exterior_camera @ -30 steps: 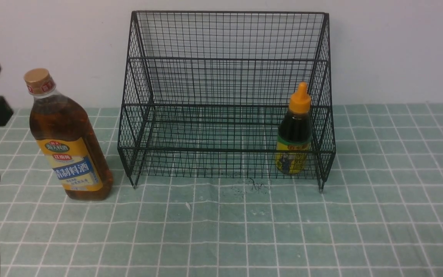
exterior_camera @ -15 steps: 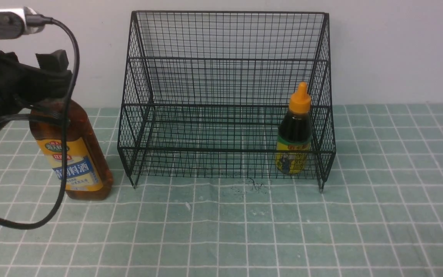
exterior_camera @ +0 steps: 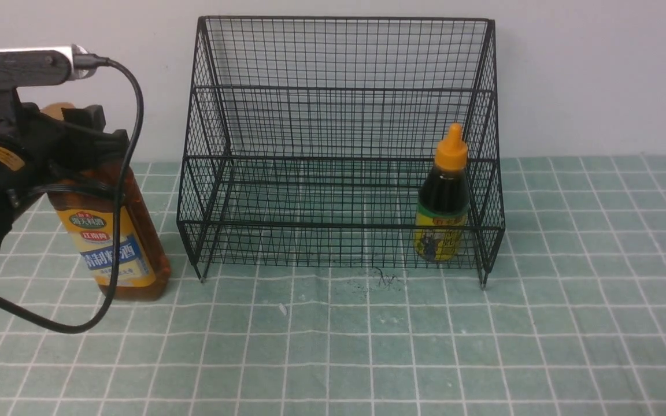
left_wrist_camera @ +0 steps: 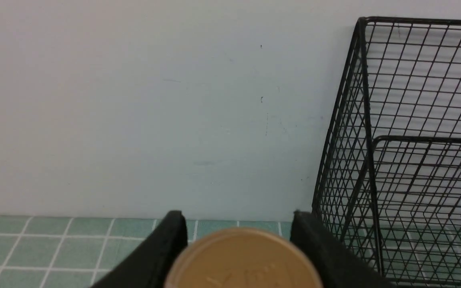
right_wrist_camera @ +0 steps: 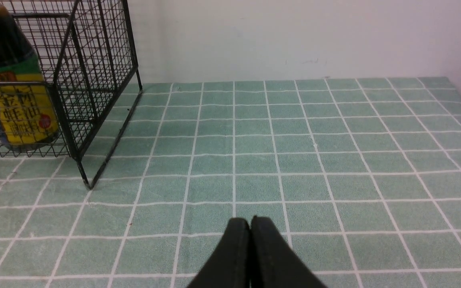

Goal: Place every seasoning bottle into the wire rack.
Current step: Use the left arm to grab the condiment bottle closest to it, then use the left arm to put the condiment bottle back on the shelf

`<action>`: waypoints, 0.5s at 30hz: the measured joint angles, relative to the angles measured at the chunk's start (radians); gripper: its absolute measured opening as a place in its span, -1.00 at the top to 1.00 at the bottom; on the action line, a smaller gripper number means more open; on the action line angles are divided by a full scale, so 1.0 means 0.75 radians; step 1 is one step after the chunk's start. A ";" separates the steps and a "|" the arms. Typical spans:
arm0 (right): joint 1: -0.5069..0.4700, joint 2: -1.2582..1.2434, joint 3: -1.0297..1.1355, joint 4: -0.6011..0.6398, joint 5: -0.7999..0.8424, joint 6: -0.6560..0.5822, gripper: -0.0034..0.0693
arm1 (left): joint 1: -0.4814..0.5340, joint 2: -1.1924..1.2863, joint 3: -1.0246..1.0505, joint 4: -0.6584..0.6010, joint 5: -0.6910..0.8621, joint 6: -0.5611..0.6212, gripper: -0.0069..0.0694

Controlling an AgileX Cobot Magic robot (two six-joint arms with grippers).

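The tall amber bottle [exterior_camera: 114, 245] with the yellow-blue label stands on the cloth just left of the black wire rack [exterior_camera: 339, 86]. My left gripper [exterior_camera: 95, 130] is at its neck, jaws closed on either side of the gold cap [left_wrist_camera: 242, 262], which fills the low middle of the left wrist view between the two black fingers [left_wrist_camera: 172, 240]. My left gripper now grips the bottle. The small dark bottle [exterior_camera: 443, 202] with the orange cap stands upright in the rack's lower tier, right end; it also shows in the right wrist view [right_wrist_camera: 12, 92]. My right gripper [right_wrist_camera: 249, 221] is shut and empty, low over the cloth right of the rack.
A green checked cloth [exterior_camera: 367, 346] covers the table. A white wall stands right behind the rack. The rack's left side [left_wrist_camera: 374, 160] is close to my left gripper. The left arm's black cable [exterior_camera: 119, 231] hangs in front of the tall bottle.
My left arm has come in from the left edge and settled lower, its fingers now around the tall bottle's neck. The bottles and rack have not moved.
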 joint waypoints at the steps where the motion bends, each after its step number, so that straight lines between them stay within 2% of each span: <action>1: 0.000 0.000 0.000 0.000 0.000 0.000 0.95 | 0.000 -0.010 0.000 0.000 0.013 0.000 0.03; 7: 0.000 0.000 0.000 0.000 0.000 0.000 0.95 | 0.000 -0.161 -0.057 0.000 0.201 0.000 0.03; 15: 0.000 0.000 0.000 0.000 0.000 0.000 0.95 | -0.003 -0.319 -0.424 0.000 0.297 -0.015 0.03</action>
